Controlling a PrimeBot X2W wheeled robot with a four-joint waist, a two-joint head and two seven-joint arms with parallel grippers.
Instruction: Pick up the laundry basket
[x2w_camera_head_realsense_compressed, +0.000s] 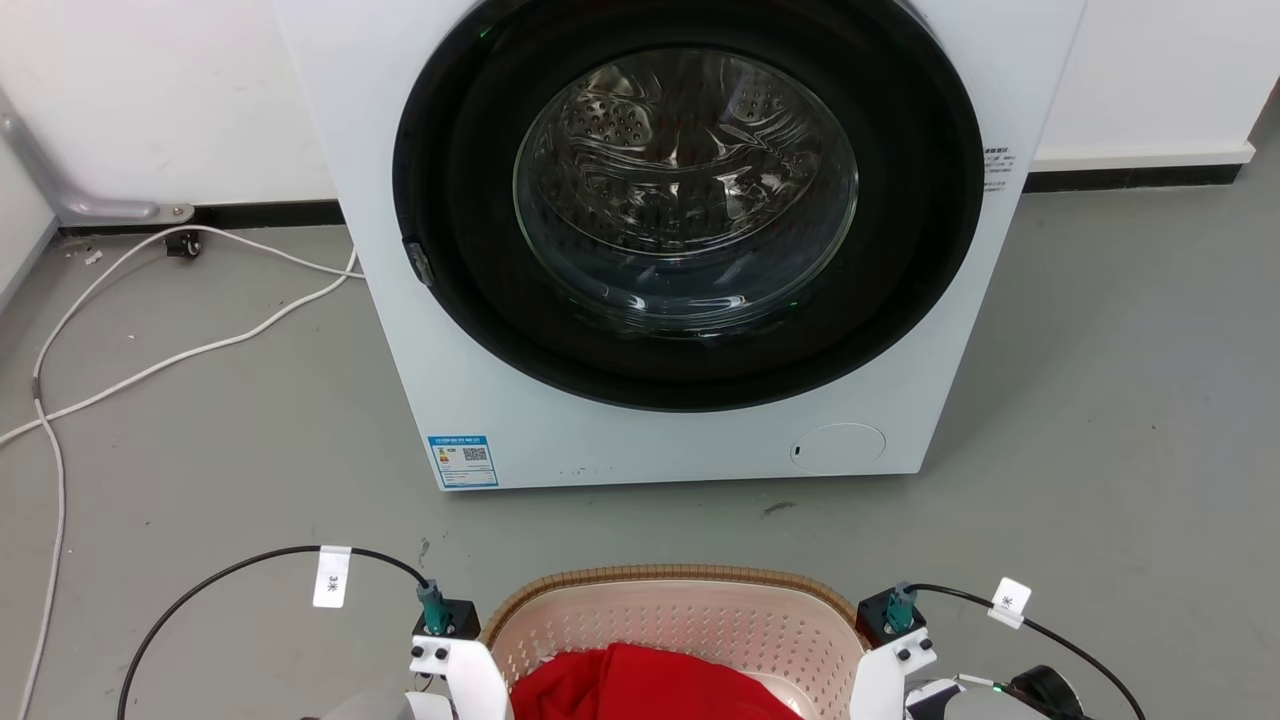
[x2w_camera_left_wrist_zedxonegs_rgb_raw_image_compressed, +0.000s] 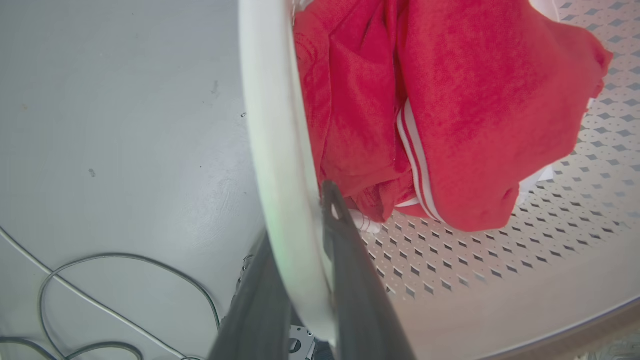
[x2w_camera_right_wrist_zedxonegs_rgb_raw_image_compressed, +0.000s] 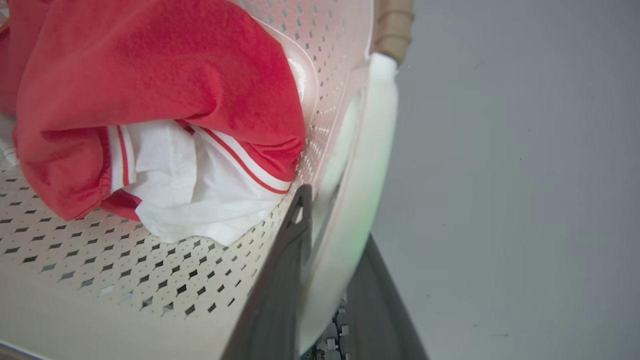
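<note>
The left gripper (x2w_camera_left_wrist_zedxonegs_rgb_raw_image_compressed: 295, 220) is closed narrowly over the side edge of the laundry basket (x2w_camera_left_wrist_zedxonegs_rgb_raw_image_compressed: 500, 250). One dark finger (x2w_camera_left_wrist_zedxonegs_rgb_raw_image_compressed: 345, 235) is laid inside against the wall and the other is set outside, with the pale edge pinched between them and no gap to be made out. The right gripper (x2w_camera_right_wrist_zedxonegs_rgb_raw_image_compressed: 335, 215) is set the same way on the opposite side, and the edge is held between an inner finger (x2w_camera_right_wrist_zedxonegs_rgb_raw_image_compressed: 290, 240) and its partner outside. Both grips are judged firm, though the outer contacts are partly hidden by the edge.

A red garment (x2w_camera_left_wrist_zedxonegs_rgb_raw_image_compressed: 475, 125) is heaped in the basket, with a white cloth (x2w_camera_right_wrist_zedxonegs_rgb_raw_image_compressed: 200, 200) tucked under it toward the right side.

In the head view the basket (x2w_camera_head_realsense_compressed: 660, 580) is found at the bottom centre, in front of the washing machine (x2w_camera_head_realsense_compressed: 650, 440) and apart from it. Whether it is off the grey floor (x2w_camera_head_realsense_compressed: 250, 450) cannot be told. The arms are held low and roughly parallel, a white wrist bracket (x2w_camera_head_realsense_compressed: 455, 665) is seen on each side of the basket, and the fingers are pointed down along its walls.

The grasp is judged made and the lift not yet shown. An even, simultaneous raise of both arms is called for next, so that the basket is carried level and the load is not tipped out. The white cables (x2w_camera_head_realsense_compressed: 150, 360) on the floor to the left are well apart from the basket.
</note>
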